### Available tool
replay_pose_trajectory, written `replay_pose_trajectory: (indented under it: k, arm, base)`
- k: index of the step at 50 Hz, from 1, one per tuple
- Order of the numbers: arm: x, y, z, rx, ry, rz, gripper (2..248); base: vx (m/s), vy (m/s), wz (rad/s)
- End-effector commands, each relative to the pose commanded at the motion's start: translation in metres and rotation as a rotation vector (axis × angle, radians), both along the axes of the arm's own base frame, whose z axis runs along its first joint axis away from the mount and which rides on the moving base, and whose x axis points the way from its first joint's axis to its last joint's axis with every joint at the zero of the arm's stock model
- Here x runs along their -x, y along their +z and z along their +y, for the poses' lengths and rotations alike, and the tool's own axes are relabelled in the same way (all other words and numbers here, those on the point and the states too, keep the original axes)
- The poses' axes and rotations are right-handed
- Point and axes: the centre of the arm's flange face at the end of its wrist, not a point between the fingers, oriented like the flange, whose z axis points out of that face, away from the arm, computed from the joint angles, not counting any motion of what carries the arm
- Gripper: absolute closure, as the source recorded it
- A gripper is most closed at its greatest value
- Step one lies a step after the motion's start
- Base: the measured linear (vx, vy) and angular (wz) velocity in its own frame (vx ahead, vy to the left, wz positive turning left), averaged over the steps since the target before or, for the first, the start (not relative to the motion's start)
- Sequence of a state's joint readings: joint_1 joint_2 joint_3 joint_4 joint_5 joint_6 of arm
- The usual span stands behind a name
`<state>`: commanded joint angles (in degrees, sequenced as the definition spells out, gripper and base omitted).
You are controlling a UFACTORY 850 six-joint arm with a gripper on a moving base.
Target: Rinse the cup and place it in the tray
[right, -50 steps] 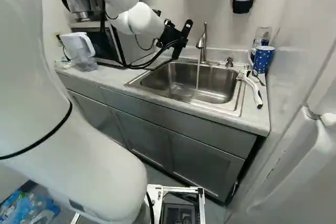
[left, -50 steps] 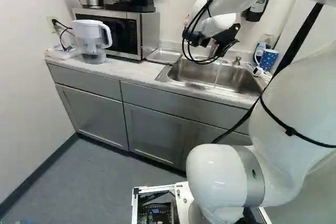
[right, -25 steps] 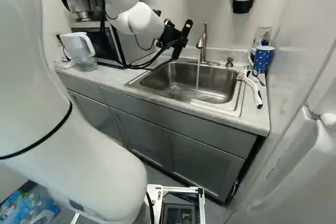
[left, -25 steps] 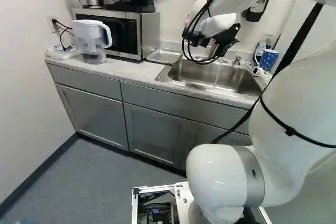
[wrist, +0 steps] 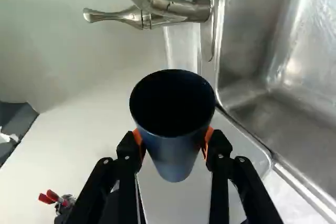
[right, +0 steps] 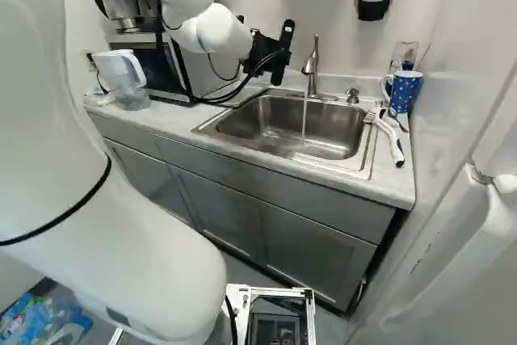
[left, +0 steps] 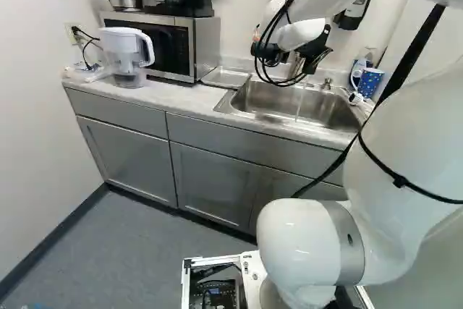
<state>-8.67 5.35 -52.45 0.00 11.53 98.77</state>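
Cup (wrist: 176, 156) held snugly between fingers (wrist: 218, 148), near faucet (right: 311, 65). Wrist has tilted slightly, cup turning with it. Water (right: 304, 123) runs into sink (right: 367, 155), apparently missing cup: rinsing likely comes next, then tray (left: 226, 77).

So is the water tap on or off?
On. In the right base view, a thin stream of water runs down from the tap into the sink.
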Motion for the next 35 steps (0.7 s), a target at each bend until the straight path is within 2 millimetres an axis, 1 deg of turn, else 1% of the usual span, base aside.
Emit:
replay_pose_trajectory:
  k: [35]
  arm:
    - [0.0,0.0,0.0,0.34,0.13,0.052,126]
  base:
    - [0.0,0.0,0.0]
